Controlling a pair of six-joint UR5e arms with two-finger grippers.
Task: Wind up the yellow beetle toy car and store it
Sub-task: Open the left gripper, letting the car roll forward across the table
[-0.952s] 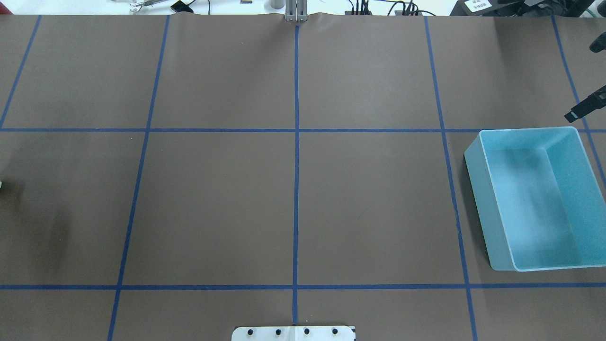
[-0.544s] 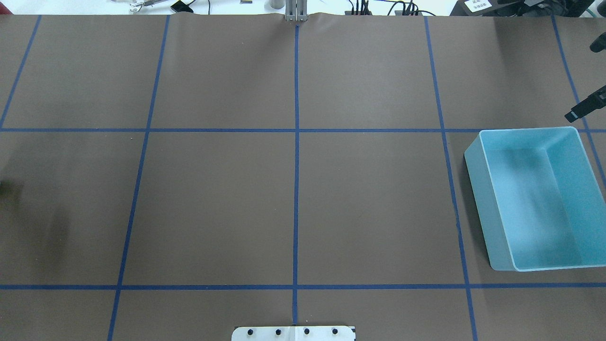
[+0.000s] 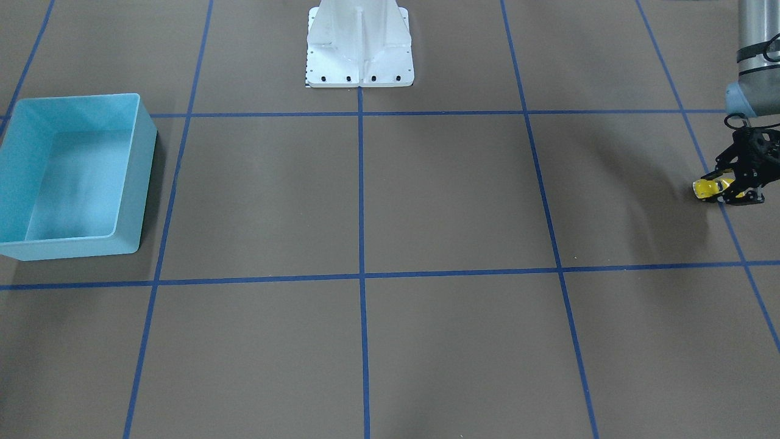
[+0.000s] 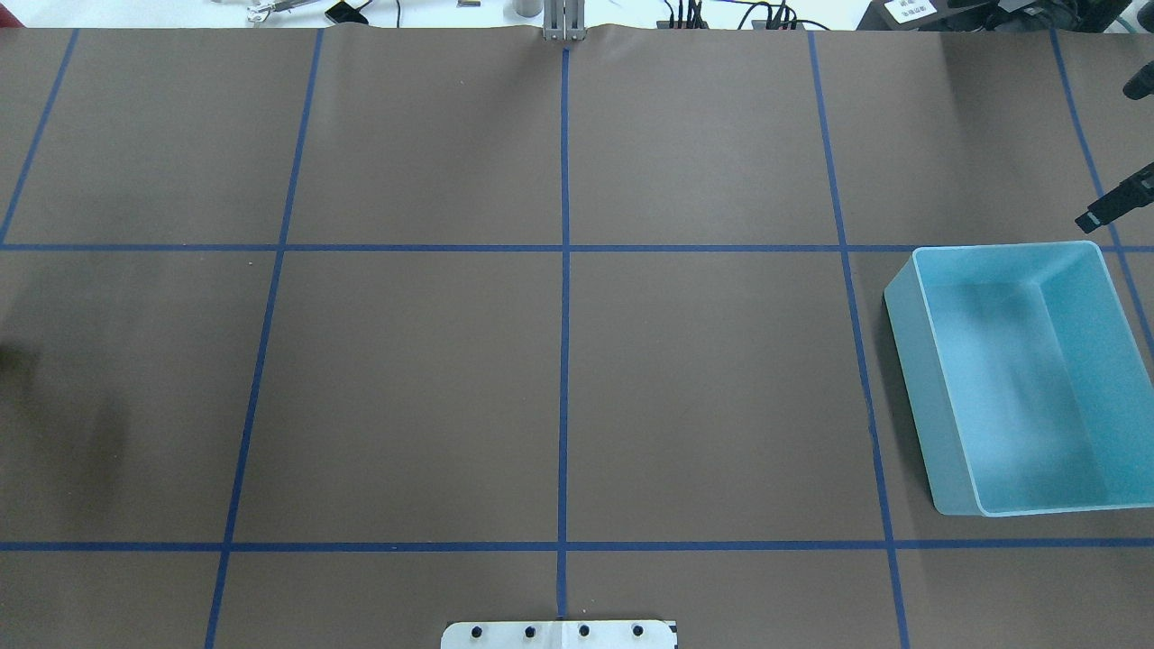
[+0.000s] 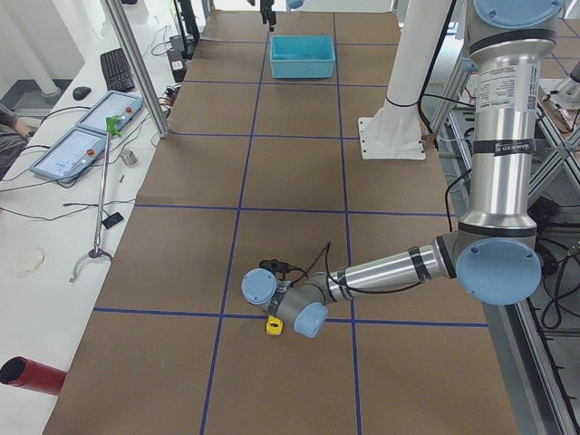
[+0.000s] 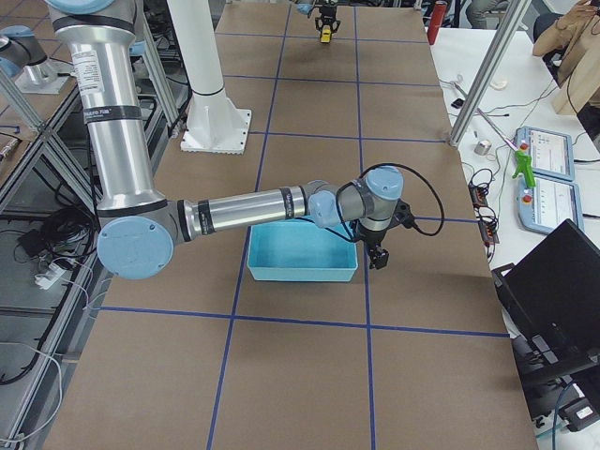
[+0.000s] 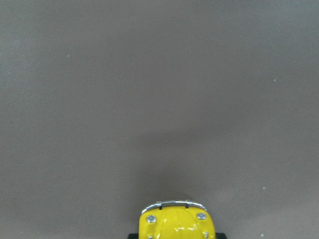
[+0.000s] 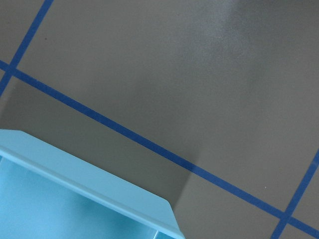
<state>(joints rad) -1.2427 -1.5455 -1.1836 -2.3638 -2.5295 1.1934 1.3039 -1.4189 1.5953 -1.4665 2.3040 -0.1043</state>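
Left end of the worktop first, then rightward.

Left gripper (image 3: pixel 738 186): caught in the front-facing and both side views, cropped out of overhead. Clamped on the yellow beetle toy car (image 3: pixel 708 188), toward the left end edge, about midway between the robot-side and operator-side edges. Wheels on or off the brown paper (image 3: pixel 426 195): can't tell.

From the left wrist view only: chrome bumper (image 7: pixel 173 202) on one end of the car, poking out past the grip, with detail too fine for the other views. Nose or tail: can't tell.

Long axis: along the worktop's length, end edge to end edge, going by the front-facing view. Bumper end toward the right end edge. Upright, roof up.

White robot pedestal (image 3: pixel 359 55) at the middle of the robot-side edge. Full foot in front-facing, only a strip of bolted plate in overhead.

Light blue bin (image 4: pixel 920 361) toward the right end edge, well apart from the car. Seen into from overhead and front-facing. From the right wrist view, just one rounded rim corner plus blue tape lines (image 8: pixel 149 144).

Right gripper (image 6: pixel 379 258): whole only in exterior right, pointing down just beside the bin's operator-side wall, near the corner toward the right end edge. Only two black tips in overhead. Own wrist view limited to paper, tape and bin, so clenched or released: can't tell.
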